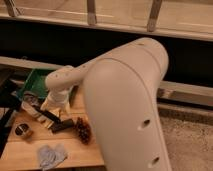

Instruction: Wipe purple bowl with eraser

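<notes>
One claw (pixel 47 106) by one green tray (pixel 33 81), one eraser (pixel 62 126) nearby

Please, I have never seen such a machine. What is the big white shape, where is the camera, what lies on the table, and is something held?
The big white shape is a robot's arm. The single camera looks down over it; where it is mounted is not known. The arm bends down and ends in the end effector, low over a wooden table beside a green tray. On the table lie a black eraser, a dark bunch like grapes, a grey cloth and a small tin. Whether anything is held, I cannot tell. No purple bowl shows; the arm may hide it.
</notes>
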You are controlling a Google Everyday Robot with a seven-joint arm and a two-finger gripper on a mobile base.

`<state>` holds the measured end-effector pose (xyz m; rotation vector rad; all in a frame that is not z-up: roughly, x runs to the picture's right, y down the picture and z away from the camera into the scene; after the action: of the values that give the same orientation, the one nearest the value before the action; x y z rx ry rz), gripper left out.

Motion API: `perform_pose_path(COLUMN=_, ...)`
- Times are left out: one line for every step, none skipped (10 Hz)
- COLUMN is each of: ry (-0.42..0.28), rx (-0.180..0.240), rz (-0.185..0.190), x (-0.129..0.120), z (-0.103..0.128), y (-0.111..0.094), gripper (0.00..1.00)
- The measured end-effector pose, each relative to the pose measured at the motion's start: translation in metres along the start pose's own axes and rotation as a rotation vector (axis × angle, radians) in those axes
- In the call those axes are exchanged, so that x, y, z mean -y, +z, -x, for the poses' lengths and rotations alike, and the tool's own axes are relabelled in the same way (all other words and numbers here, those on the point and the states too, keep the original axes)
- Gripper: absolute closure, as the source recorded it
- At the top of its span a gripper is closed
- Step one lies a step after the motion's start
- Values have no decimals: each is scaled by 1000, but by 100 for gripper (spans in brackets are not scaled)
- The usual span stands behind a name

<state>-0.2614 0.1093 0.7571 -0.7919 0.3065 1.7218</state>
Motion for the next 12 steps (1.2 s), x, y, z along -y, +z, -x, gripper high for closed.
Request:
perform_pose_path(ry=10, rx=15, rz=-33, x=3, z=1, y=4, gripper=20)
perform_pose_path(ry=29, rx=24, rz=-47, x=7, z=3, y=5, gripper=20)
perform_pose_path(ry=29, rx=25, rz=-47, x=5, z=2, y=6, gripper=20)
perform_pose_path(ry=30, rx=25, rz=-47, x=5, z=2, y=5, gripper=20)
perform_pose_path(ry=34, rx=27, rz=-47, x=6, z=3, y=4, gripper=20)
perform_pose_path(ry=35, rx=27, rz=-47, x=6, z=4, y=4, gripper=20)
perform_pose_path(ry=46, rx=20, rz=-33, x=8, z=4, y=5, gripper=20)
perform_pose_path(ry=62, rx=2, rz=-4, x=17, z=6, y=9, gripper=20)
perform_pose_path(ry=74, rx=-23, rz=28, x=26, z=9, y=16, gripper=20)
perform_pose_path(ry=87, rx=-51, rz=60, x=35, z=11, y=26, gripper=20)
perform_pose_path(ry=92, rx=-63, rz=75, x=37, z=11, y=30, gripper=20)
perform_pose_path(ry=93, rx=-78, rz=91, x=38, z=9, y=33, gripper=20)
